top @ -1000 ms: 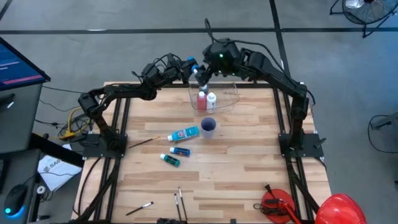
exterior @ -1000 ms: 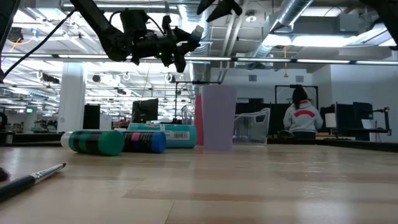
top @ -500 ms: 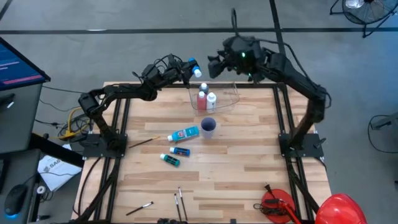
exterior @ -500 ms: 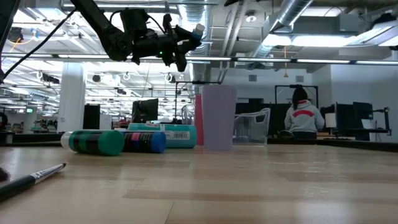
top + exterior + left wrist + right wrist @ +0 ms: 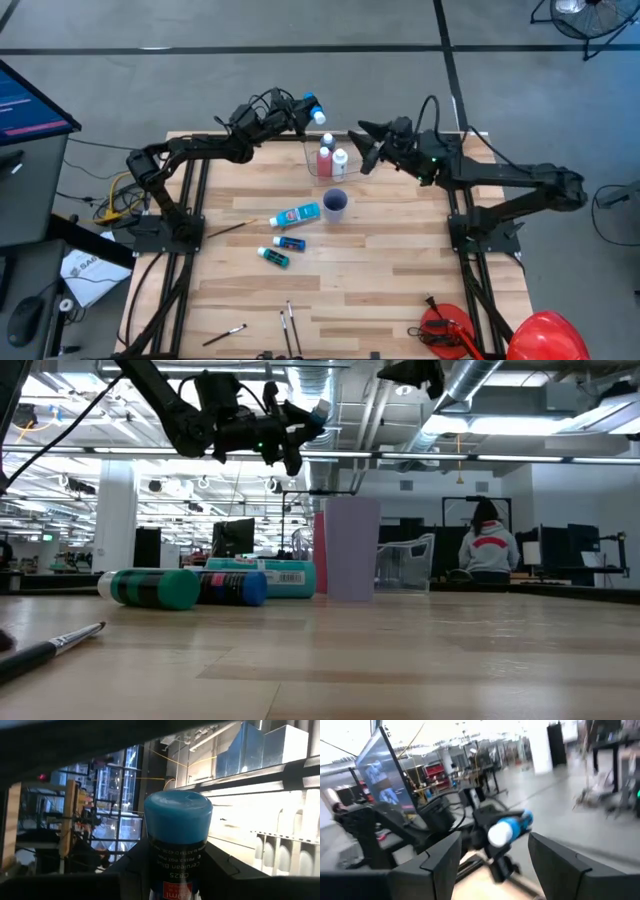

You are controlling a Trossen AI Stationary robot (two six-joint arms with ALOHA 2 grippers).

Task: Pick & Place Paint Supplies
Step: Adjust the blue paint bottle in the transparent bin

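Observation:
My left gripper (image 5: 303, 108) is shut on a small blue paint bottle (image 5: 313, 108) with a white end, high above the table's far edge by the clear tub's far left corner. It also shows in the low view (image 5: 290, 435). The tub (image 5: 372, 158) holds a red bottle (image 5: 325, 161) and a white bottle (image 5: 341, 158). My right gripper (image 5: 364, 142) hangs open over the tub's right part and touches nothing. A light blue tube (image 5: 298, 215), a blue bottle (image 5: 290, 243) and a teal bottle (image 5: 273, 257) lie on their sides on the table. My left gripper pinches the blue bottle by its labelled body (image 5: 176, 872) between the two fingers (image 5: 134, 866), coming from the table's left. A rounded blue end (image 5: 178, 814) stands out past the fingertips. The bottle is lifted clear, tilted, with its white end (image 5: 318, 407) toward the tub.
A blue-purple cup (image 5: 335, 203) stands just near of the tub. Thin brushes lie at the left (image 5: 228, 229) and by the near edge (image 5: 288, 320). Red objects (image 5: 445, 330) sit at the near right corner. A seated person (image 5: 487, 550) is in the room beyond.
My right arm has swung away from the bottle in my left gripper, toward the table's right and slightly nearer; its gripper now hangs over the tub's right part. My left gripper and its bottle kept still.

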